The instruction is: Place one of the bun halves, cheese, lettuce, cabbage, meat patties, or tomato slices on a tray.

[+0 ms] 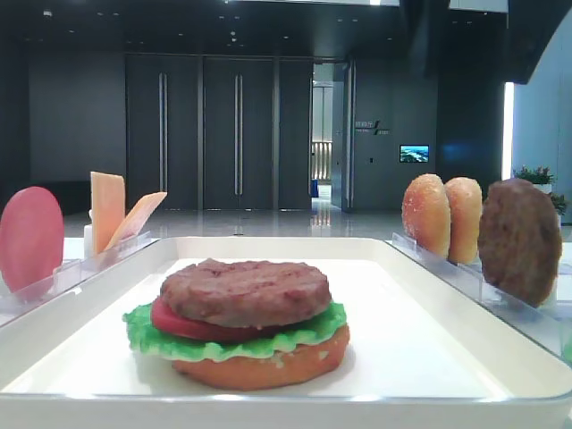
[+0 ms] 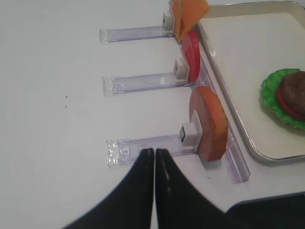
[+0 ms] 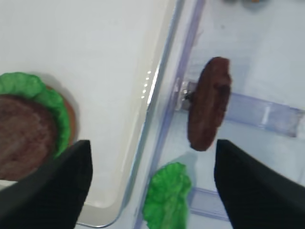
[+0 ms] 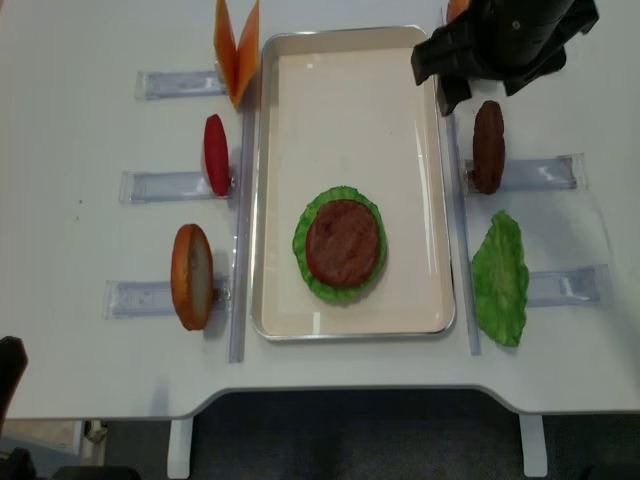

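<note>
We see the tray [image 4: 350, 80], white and shallow with a raised rim and rounded corners, lying in the middle of the white surface [image 4: 80, 380]. On it sits a stack: a golden-orange bun half [image 1: 268, 366] at the bottom, ruffled bright green lettuce [image 1: 147, 332] spilling past its edge, a smooth pink-red tomato slice [image 1: 179, 323], and on top a thick, grainy dark brown meat patty [image 4: 344, 242].

Left of the tray, clear slotted racks [image 4: 165, 185] hold things upright: two pale orange cheese slices [image 4: 236, 45], another tomato slice [image 4: 216, 154] and another bun half [image 4: 191, 276]. To the right, a second meat patty [image 4: 488, 146] stands on edge in its rack, and a loose lettuce leaf [image 4: 500, 280] lies just beyond the tray's rim.

Our right gripper [image 3: 152, 181] hangs above the tray's right edge, its black fingers [image 3: 252, 186] spread wide and holding nothing. Our left gripper [image 2: 154, 157] hovers at the near left corner of the white surface, fingers pressed together, empty.
</note>
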You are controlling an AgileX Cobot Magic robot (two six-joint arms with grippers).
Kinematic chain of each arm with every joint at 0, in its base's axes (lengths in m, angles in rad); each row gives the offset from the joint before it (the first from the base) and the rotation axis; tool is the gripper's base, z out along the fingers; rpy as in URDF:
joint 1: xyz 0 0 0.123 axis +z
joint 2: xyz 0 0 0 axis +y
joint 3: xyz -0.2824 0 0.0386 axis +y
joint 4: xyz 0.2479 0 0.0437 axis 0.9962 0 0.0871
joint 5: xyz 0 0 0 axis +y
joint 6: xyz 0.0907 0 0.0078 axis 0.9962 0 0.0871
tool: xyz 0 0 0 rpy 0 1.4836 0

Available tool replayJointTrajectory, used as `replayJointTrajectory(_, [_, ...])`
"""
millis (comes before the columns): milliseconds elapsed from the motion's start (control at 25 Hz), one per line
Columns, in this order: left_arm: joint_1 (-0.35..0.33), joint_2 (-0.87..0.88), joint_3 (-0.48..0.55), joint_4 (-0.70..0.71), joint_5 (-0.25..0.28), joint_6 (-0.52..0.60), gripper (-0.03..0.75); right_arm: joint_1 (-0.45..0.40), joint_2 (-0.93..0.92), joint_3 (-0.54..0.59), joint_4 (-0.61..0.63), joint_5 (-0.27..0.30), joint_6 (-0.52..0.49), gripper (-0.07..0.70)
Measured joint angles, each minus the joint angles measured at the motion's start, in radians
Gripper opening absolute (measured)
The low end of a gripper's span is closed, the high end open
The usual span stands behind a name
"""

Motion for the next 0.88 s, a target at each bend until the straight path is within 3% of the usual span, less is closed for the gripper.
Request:
replayJointTrajectory(320, [0.000,0.000,0.000,0.000,0.000,0.000,0.000,-0.055,0.000,-0.099,-0.134,0.009,0.000,0.496])
replayJointTrajectory(640, [0.000,0.000,0.000,0.000,0.000,0.000,0.000,-0.180,0.000,-0.099,-0.060,0.010,-0.071,0.465])
replayJointTrajectory(880, [0.000,0.000,0.000,0.000,0.000,0.000,0.000,-0.337,0.000,-0.099,-0.026,0.010,-0.145,0.453])
